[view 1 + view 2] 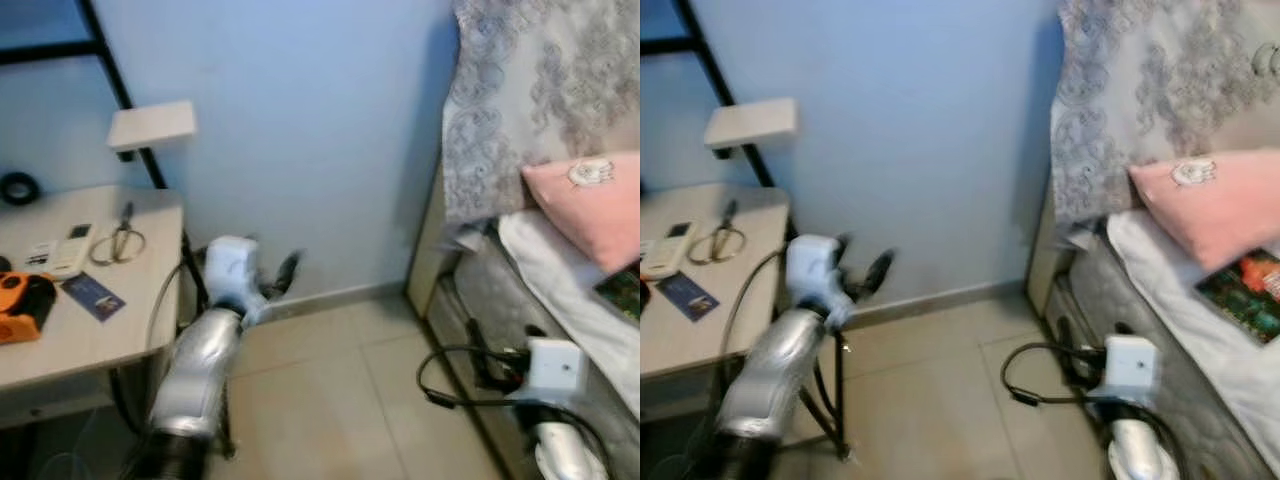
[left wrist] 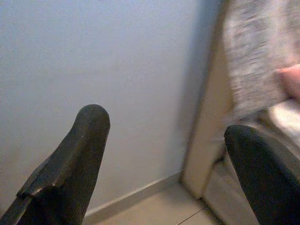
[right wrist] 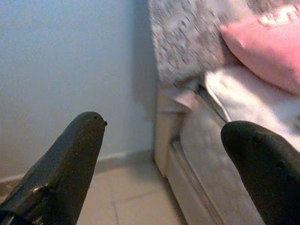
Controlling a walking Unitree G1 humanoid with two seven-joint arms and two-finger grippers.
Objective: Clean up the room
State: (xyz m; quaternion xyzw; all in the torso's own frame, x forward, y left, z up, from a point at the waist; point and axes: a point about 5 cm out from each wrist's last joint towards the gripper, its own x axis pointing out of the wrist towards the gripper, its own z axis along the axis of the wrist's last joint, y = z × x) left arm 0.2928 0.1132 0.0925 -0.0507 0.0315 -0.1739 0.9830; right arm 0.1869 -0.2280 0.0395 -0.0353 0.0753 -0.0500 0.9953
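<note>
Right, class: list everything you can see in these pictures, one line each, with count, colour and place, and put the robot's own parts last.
Desk: one, pale beige, at the robot's left.
Scissors: one pair, metal, on the desk near its back edge.
Remote control: one, white, beside the scissors.
Booklet: one, dark blue, on the desk.
Orange object: one, orange and black, on the desk; blurred.
Tape roll: one, black, on the desk.
Small shelf: one, white, on a black frame.
Pillow: one, pink, on the bed.
Patterned blanket: one, grey, hanging above the pillow.
Left gripper: open, empty, pointing at the blue wall.
Right gripper: open, empty, beside the bed.
</note>
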